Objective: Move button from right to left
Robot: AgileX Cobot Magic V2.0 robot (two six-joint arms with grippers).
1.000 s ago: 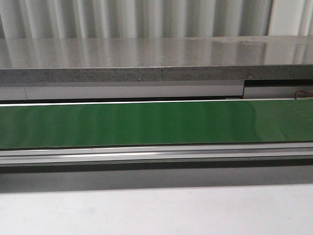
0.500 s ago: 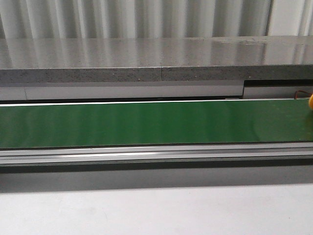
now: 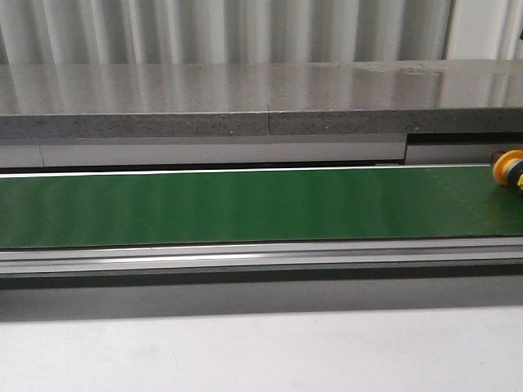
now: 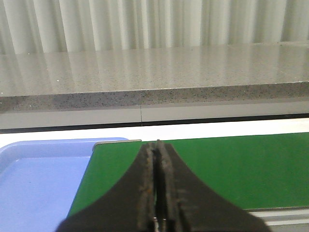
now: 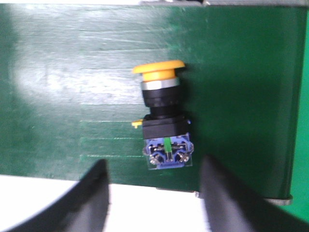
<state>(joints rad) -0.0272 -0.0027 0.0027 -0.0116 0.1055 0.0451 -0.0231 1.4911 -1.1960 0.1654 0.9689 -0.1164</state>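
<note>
Entering further at belt's (image 3: 245, 204) right end, button (image 3: 508, 169), left fingers (image 4: 157, 193) clenched, right fingers (image 5: 153, 193) released

Even, bright light from above. Pale streaky glare on the grey counter (image 3: 261, 90) and green belt (image 3: 245, 204); dark shadow band under the belt frame. Right wrist pic soft: button (image 5: 162, 116) slightly blurred, fingers (image 5: 91, 198) out of focus.

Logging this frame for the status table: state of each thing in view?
button: lying on its side on the belt, ungripped, at the right edge of the front view
belt: bare apart from the button
left gripper: shut, empty
right gripper: open, above the button, not touching
blue tray: visible part empty
</note>
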